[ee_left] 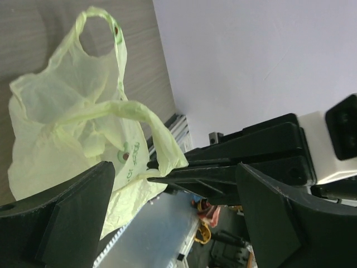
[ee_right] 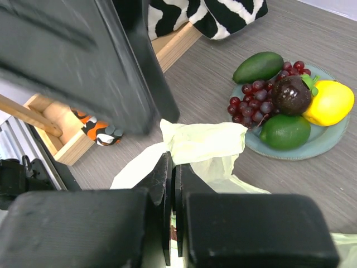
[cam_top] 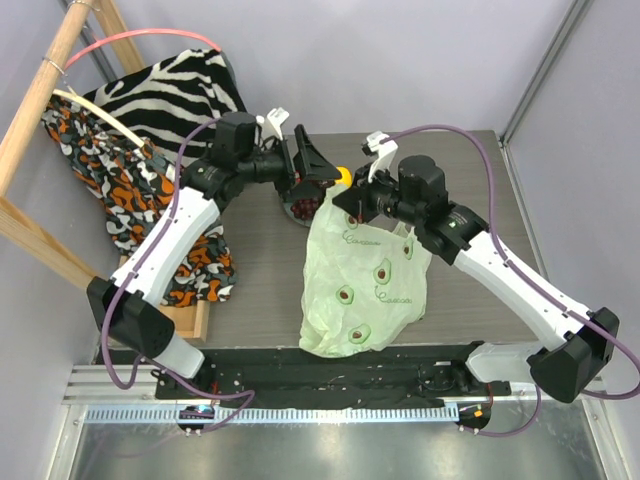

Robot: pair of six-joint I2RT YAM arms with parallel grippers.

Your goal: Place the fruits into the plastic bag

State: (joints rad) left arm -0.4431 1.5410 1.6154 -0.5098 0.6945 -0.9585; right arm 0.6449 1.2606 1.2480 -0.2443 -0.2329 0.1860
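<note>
Left claw point(ee_left: 174, 184) stood wide beside plastic bag point(cam_top: 365, 290) | Right claw point(ee_right: 173, 184) clamped bag handle | Fruits point(ee_right: 290, 95) lay on plate point(ee_right: 329, 142), upon surface point(ee_right: 346, 44)

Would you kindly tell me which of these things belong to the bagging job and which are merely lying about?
Job: plastic bag, avocado, grape bunch, lemon, lime, dark round fruit.
Lying about: plate under the fruits, zebra-striped cloth, orange patterned cloth, wooden frame.
</note>
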